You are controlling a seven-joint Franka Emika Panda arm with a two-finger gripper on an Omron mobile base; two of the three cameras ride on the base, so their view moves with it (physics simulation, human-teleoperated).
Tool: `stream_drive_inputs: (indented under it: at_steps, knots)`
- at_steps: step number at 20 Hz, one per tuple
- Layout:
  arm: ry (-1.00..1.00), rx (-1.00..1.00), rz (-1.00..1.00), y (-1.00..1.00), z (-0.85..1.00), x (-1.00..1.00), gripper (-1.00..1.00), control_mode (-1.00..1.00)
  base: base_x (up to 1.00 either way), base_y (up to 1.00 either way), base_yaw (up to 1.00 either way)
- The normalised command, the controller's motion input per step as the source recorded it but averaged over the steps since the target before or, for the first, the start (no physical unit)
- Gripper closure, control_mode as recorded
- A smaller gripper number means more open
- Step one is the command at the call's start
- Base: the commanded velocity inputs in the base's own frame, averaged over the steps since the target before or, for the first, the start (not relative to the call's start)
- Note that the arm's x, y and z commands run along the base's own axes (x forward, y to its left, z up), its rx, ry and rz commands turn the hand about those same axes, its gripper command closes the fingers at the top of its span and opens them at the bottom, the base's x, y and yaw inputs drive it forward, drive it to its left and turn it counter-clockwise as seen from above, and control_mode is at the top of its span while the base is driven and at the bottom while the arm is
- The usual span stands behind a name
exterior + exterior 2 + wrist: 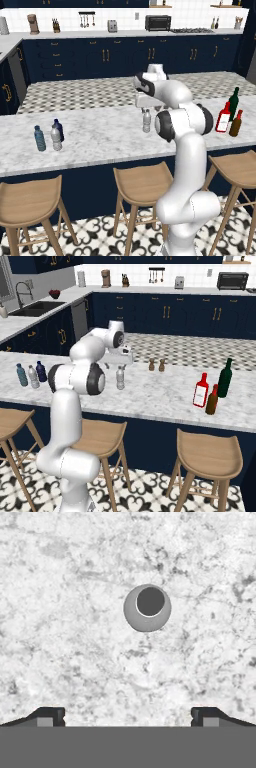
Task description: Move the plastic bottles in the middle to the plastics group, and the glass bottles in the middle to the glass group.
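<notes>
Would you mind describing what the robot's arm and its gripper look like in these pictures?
The arm is a chain of glossy white, rounded segments with dark grey to black bands and caps at the joints. It ends in a white hand block. The gripper has two small dark finger tips, each with a paler grey pad face. No cables or markings are visible.
</notes>
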Motion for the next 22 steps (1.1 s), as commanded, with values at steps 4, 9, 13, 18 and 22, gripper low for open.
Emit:
stream_drive_inputs:
  at_steps: [4, 9, 13, 18, 22]
  knots:
    - [0.0, 0.0, 0.0, 0.0, -0.01, 0.52, -1.0, -1.0, 0.0, 0.0, 0.0]
    - [0.0, 0.0, 0.0, 0.0, -0.01, 0.33, -1.0, -1.0, 0.0, 0.0, 0.0]
    - [0.0, 0.0, 0.0, 0.0, -0.01, 0.0, -1.0, -1.0, 0.0, 0.0, 0.0]
    - [-0.01, 0.0, 0.0, 0.0, -0.15, 0.0, -1.0, -1.0, 0.0, 0.0, 0.0]
    - [-0.11, 0.0, 0.0, 0.0, -0.44, -0.01, -1.0, -1.0, 0.0, 0.0, 0.0]
